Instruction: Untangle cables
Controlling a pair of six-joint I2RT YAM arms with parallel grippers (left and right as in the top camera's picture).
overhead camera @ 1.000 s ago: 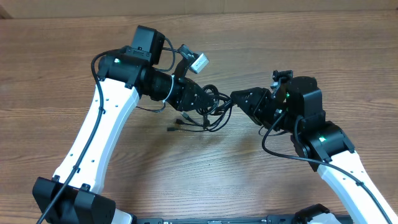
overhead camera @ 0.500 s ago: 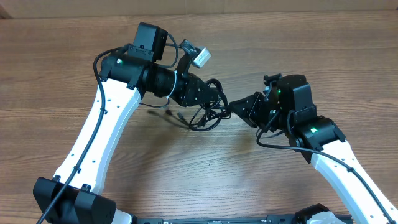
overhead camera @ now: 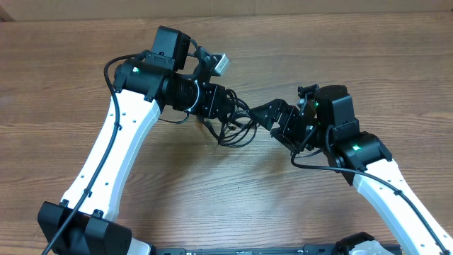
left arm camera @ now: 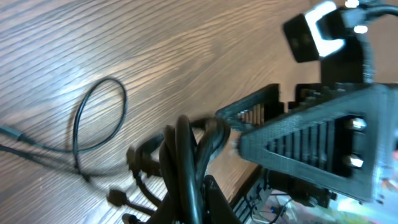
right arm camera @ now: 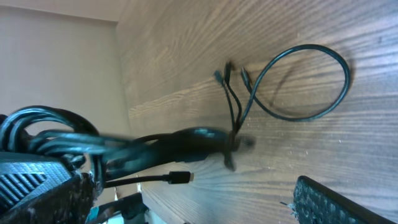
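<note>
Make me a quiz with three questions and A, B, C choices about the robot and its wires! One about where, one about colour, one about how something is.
1. Where is the bunch of thin black cables?
A. At the table's near edge
B. Between the left gripper and the right gripper
C. On top of the right arm's white part

2. What colour is the wooden table?
A. Brown
B. Blue
C. White

3. How are the cables?
A. Laid straight in a row
B. Packed in a box
C. Tangled together, with loops sticking out

Answers:
1 B: the overhead view shows the bunch between the two grippers.
2 A: every view shows brown wood grain.
3 C: both wrist views show cords bunched up, with a loose loop.
</note>
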